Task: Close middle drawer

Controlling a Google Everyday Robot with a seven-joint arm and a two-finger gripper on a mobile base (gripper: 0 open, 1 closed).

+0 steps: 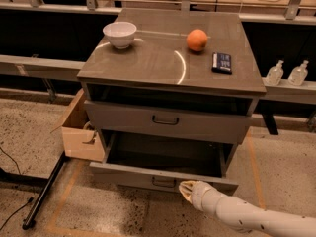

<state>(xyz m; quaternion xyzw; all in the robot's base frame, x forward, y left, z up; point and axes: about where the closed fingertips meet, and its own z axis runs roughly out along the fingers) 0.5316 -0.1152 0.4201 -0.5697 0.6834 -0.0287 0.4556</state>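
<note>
The pincer [190, 189], grip impossible to tell, sits at the open middle drawer's [128, 174] front over speckled floor [123, 216], a cardboard box [81, 142] leftward, bowl [119, 34] and orange [197, 40] up beyond it.

The gripper [187, 189] is at the front of the middle drawer [128, 174], below the worktop's [148, 63] front edge, and its arm [256, 218] runs off the bottom right of the shot. The drawer's back part is tucked under the drawer above [168, 120] (pure shadow in there). The slot [168, 100] under the worktop's front edge is black too. Can't tell what the 1 flat dark thing [221, 62] near the right edge is. The cardboard box [79, 132] past the left edge is partly hidden by the cabinet [102, 141].
</note>
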